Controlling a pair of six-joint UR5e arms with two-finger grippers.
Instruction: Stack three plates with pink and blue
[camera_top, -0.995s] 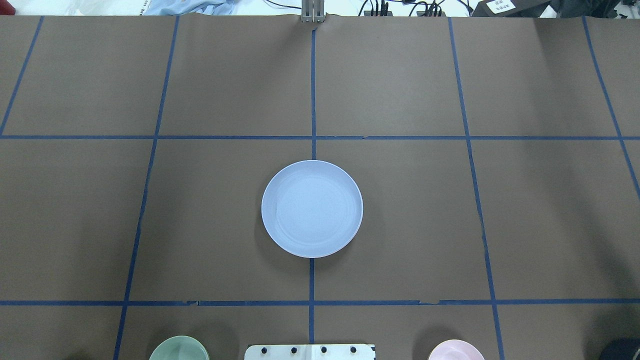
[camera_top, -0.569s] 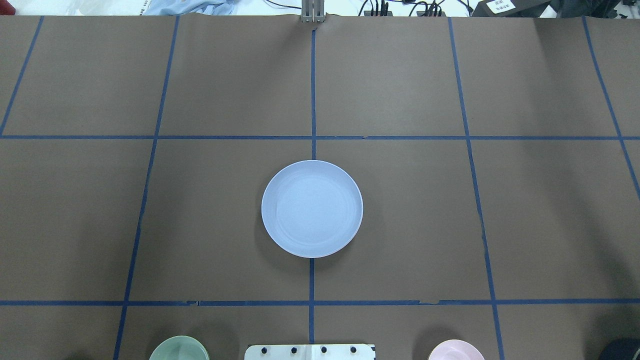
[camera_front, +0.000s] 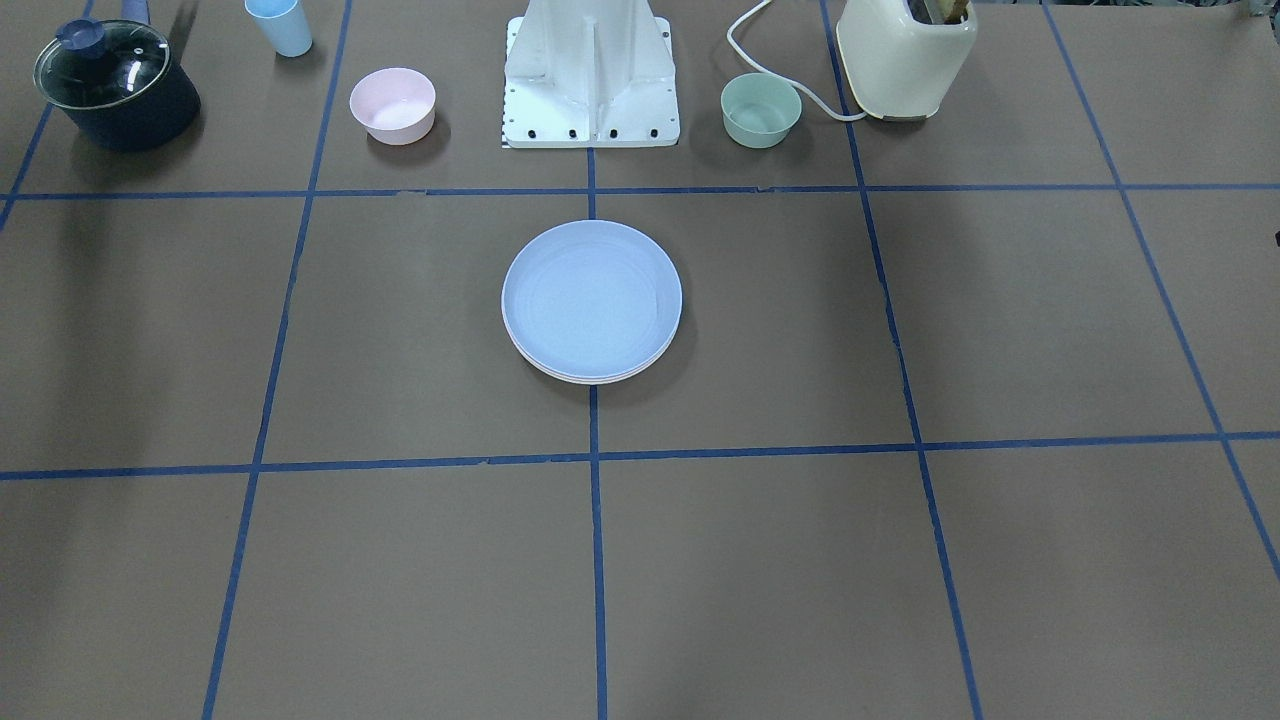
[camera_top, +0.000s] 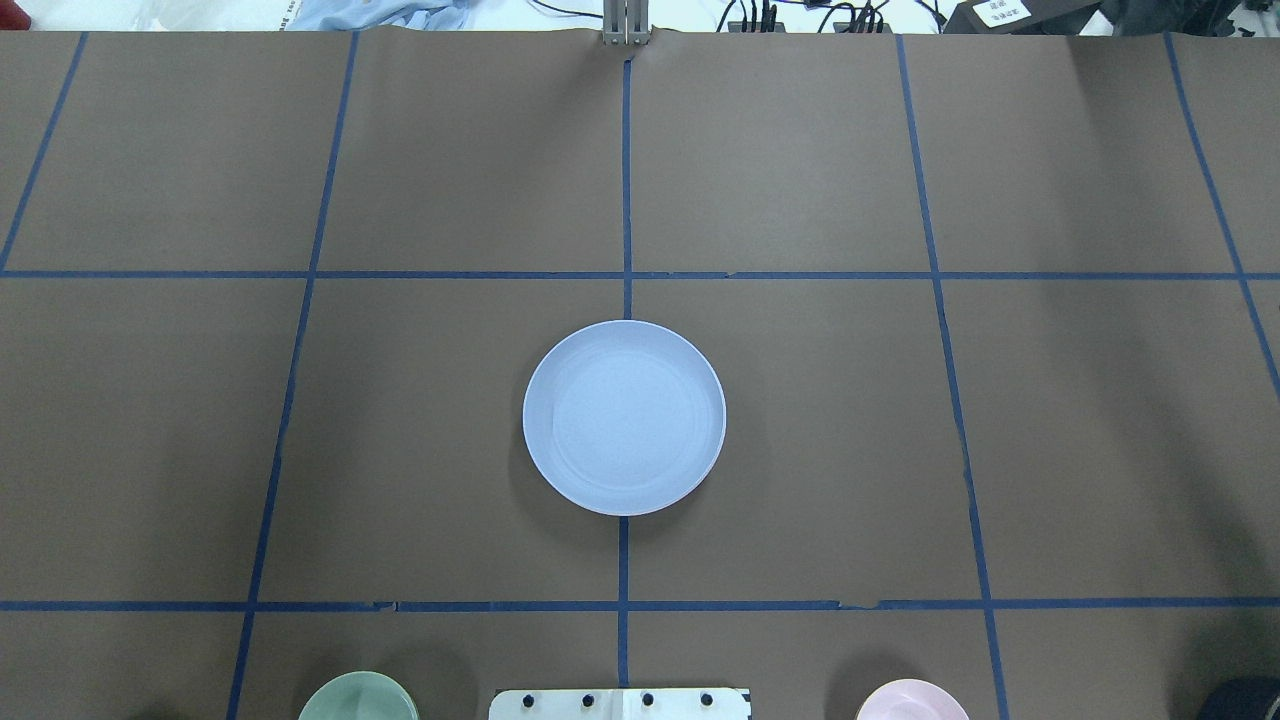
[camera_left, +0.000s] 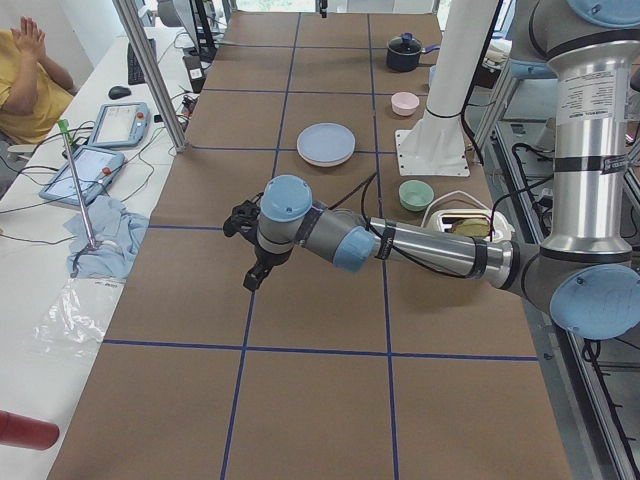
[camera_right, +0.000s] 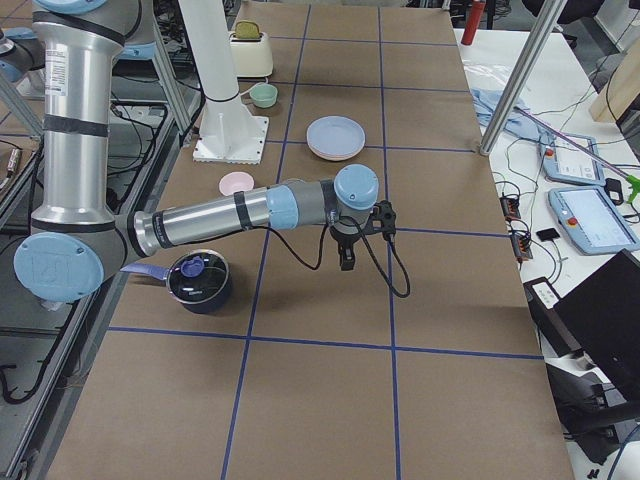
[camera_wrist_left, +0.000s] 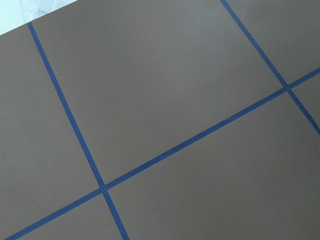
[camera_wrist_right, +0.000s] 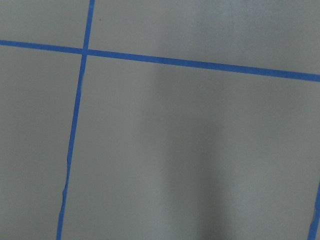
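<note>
Blue plate (camera_front: 592, 298) lies mid-desk, square across the centre tape line (camera_front: 597, 560). It is the uppermost plate. At its edge nearest the front-facing camera, pale rims (camera_front: 592, 379) peek out beneath it, nested close; their colours are too faint to call. From overhead only the blue one shows.

Desk (camera_front: 400, 560): brown covering with a blue tape grid.

Left tool (camera_left: 251, 284): seen only from the left end of the desk, on the near arm, pointing down above the surface, well apart from the plates. Its jaws stand wide apart, and it has hold of nothing.

Right tool (camera_right: 346, 262): seen clearly only from the right end, on the near arm, also pointing down and well apart from the plates. Same verdict: wide open, empty.

Both wrist cameras show only brown covering and tape lines, save for a white surface past the desk's edge in a corner of the left one.

Along the robot's edge of the desk: white pedestal (camera_front: 591, 70), with pink bowl (camera_front: 392, 104) and green bowl (camera_front: 761, 110) either side. Beyond those, a cream toaster (camera_front: 905, 55), a lidded dark pot (camera_front: 115, 85) and a blue cup (camera_front: 279, 25).
</note>
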